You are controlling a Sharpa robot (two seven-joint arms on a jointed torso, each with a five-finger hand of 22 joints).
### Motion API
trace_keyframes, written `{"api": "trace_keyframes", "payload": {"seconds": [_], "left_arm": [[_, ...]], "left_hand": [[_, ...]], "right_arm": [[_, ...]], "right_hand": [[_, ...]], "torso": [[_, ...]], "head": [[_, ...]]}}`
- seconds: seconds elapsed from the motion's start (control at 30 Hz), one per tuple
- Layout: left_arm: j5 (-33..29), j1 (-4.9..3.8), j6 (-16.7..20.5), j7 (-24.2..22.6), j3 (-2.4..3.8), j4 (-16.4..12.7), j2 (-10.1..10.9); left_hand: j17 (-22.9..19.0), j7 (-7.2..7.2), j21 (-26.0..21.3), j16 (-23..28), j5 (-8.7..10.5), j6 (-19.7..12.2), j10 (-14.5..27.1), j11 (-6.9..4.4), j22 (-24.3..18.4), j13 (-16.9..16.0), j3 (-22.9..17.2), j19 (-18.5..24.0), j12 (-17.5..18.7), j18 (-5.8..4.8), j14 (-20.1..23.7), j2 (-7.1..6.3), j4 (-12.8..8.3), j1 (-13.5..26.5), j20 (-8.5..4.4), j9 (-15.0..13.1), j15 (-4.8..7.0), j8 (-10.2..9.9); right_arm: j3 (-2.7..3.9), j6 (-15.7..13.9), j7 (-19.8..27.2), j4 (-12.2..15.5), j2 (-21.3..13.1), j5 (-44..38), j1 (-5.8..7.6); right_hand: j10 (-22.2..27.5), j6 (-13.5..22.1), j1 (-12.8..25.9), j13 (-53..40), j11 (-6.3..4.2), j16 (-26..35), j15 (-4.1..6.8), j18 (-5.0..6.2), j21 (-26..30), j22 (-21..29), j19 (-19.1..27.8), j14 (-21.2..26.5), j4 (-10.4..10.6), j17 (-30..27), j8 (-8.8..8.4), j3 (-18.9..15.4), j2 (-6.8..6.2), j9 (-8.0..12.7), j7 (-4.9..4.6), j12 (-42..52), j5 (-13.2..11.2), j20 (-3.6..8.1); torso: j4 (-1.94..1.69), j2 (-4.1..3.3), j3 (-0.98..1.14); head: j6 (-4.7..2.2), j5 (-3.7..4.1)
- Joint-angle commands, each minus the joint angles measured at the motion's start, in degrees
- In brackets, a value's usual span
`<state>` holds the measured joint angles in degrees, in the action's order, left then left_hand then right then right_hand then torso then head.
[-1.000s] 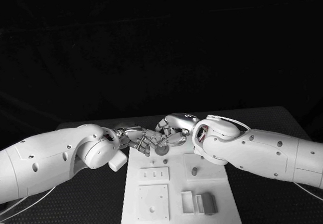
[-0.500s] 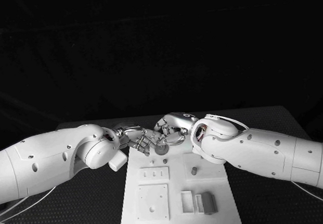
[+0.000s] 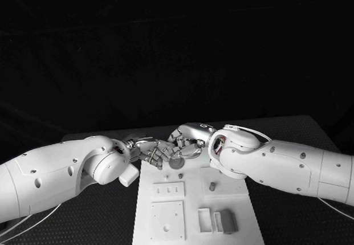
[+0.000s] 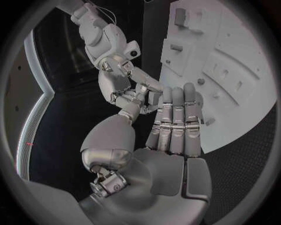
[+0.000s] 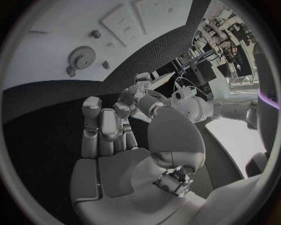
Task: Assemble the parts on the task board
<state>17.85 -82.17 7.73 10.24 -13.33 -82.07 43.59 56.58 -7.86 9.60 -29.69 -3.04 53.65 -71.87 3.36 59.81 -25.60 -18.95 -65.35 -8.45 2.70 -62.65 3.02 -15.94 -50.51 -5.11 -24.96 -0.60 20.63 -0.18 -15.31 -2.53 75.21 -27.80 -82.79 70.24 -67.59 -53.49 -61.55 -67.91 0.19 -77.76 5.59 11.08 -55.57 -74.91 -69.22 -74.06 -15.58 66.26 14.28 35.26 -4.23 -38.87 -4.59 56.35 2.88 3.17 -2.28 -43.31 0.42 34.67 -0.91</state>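
The white task board runs down the middle of the table. A grey gear lies flat at its far end, also seen as the gear in the right wrist view. My left hand and right hand meet just above and behind the gear, fingertips nearly touching. The left hand has its fingers straight and side by side over the board's edge, holding nothing I can see. The right hand has its fingers curled in with nothing in them.
Nearer me the board carries a small peg, a slotted plate, a square plate and grey blocks. Small studs stand near the gear. Black table flanks the board on both sides.
The right hand has edged slightly toward the left hand. The gear and the other parts have stayed where they were.
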Motion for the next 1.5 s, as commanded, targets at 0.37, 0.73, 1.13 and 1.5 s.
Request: {"api": "trace_keyframes", "payload": {"seconds": [0.37, 0.73, 1.13, 1.5], "left_arm": [[0.53, -0.14, 0.55, 0.03, 0.18, -0.1, -0.17], [1.42, -0.15, 0.37, 0.65, 0.18, -0.27, -0.14], [2.13, -0.15, 0.7, 1.06, 0.18, -0.26, 0.03], [2.47, -0.15, 1.63, 0.32, 0.18, -0.35, 0.18]], "left_hand": [[0.18, 0.29, 0.36, -0.82, 0.22, 1.11, -0.82, -0.3, 0.75, -1.01, 1.07, -0.75, -0.14, 0.88, -0.48, -0.77, 0.11, 1.56, -0.26, -0.05, 0.46, 0.21], [0.44, 0.67, 0.6, -1.52, 0.24, 1.97, -1.54, -0.65, 1.44, -1.86, 1.0, -1.41, -0.26, 0.92, -0.89, -2.84, -0.19, 1.37, -0.59, -0.2, 0.79, 0.35], [0.95, 1.13, 1.19, -2.63, 0.23, 3.1, -2.61, -1.16, 2.6, -3.15, 0.12, -2.37, -0.54, 0.93, -1.68, -1.8, -0.43, 0.25, -1.09, -0.49, 1.35, 0.58], [1.81, 1.75, 2.09, -4.15, 0.24, 4.67, -3.99, -1.81, 4.45, -5.14, -2.39, -3.47, -1.0, 0.75, -2.71, 0.07, -0.47, -5.56, -1.73, -1.11, 2.03, 0.95]], "right_arm": [[-0.08, 1.06, 0.93, 0.27, 0.68, 0.11, -0.19], [-0.08, 1.11, 0.95, 0.02, 1.07, 0.11, -0.19], [-0.08, 1.04, 0.96, 0.53, 1.09, 0.17, -0.19], [-0.08, 1.51, 0.71, 0.26, 1.09, 0.11, -0.19]], "right_hand": [[0.0, -1.85, 0.32, 0.07, -0.31, -0.04, 0.57, 3.92, -0.15, -0.74, -0.03, -0.07, 0.05, 0.2, 0.03, -0.18, -0.2, -0.13, -1.7, 0.18, -0.15, 0.37], [-0.02, -1.91, 0.33, 0.07, -0.33, -0.06, 0.58, 3.92, -0.15, -0.73, -0.06, -0.11, 0.04, 0.24, 0.06, -0.17, -0.19, -0.16, -1.68, 0.19, -0.15, 0.38], [-0.06, -1.97, 0.37, 0.07, -0.35, -0.13, 0.61, 3.92, -0.15, -0.73, -0.11, -0.23, 0.05, 0.38, 0.07, -0.18, -0.16, -0.18, -1.66, 0.21, -0.15, 0.4], [-0.09, -2.01, 0.39, 0.07, -0.37, -0.21, 0.63, 3.92, -0.16, -0.73, -0.16, -0.35, 0.03, 0.52, 0.08, -0.19, -0.17, -0.2, -1.64, 0.23, -0.15, 0.42]], "torso": [[-0.04, 0.01, -0.01], [-0.03, -0.01, -0.03], [-0.02, 0.0, -0.01], [0.0, 0.0, 0.0]], "head": [[0.02, 0.38], [0.05, 0.37], [0.15, 0.33], [0.06, 0.35]]}}
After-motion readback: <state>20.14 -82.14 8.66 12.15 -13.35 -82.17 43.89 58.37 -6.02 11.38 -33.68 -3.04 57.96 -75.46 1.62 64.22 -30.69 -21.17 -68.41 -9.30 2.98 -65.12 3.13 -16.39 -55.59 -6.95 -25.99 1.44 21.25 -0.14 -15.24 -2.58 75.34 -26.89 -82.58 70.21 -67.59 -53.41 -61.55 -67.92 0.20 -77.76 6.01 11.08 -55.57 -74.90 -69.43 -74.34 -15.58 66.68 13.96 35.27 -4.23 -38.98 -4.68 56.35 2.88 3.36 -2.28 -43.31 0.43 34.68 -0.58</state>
